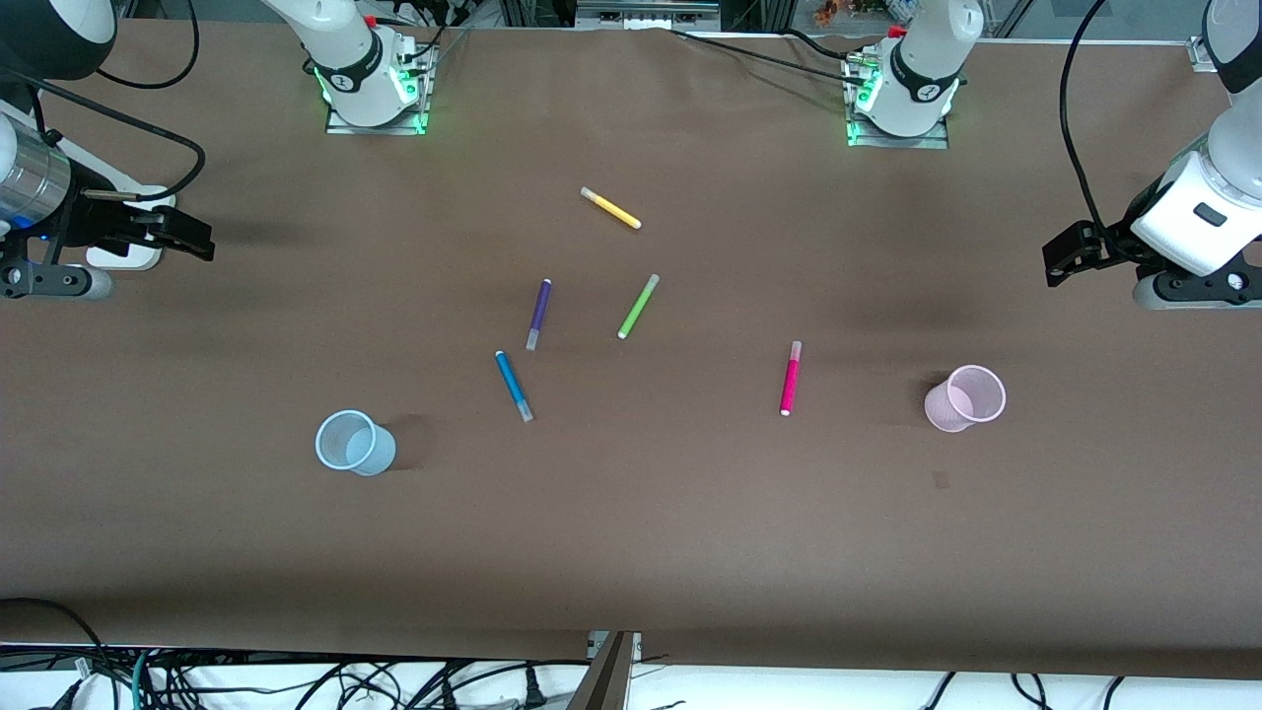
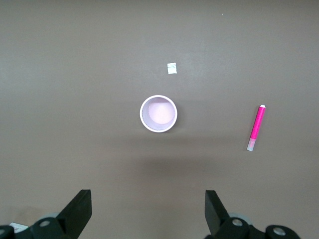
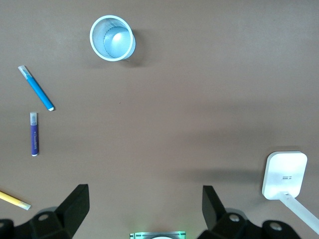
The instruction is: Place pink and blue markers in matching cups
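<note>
The pink marker lies flat on the brown table, beside the pale pink cup, which stands upright toward the left arm's end. The blue marker lies flat near the middle, and the light blue cup stands toward the right arm's end. My left gripper is open and empty, raised over the table's edge at its end. Its wrist view shows the pink cup and pink marker below the gripper. My right gripper is open, empty and raised. Its wrist view shows the blue cup and blue marker below the gripper.
A purple marker, a green marker and a yellow marker lie farther from the front camera than the blue one. A white block sits under the right gripper. A small scrap lies near the pink cup.
</note>
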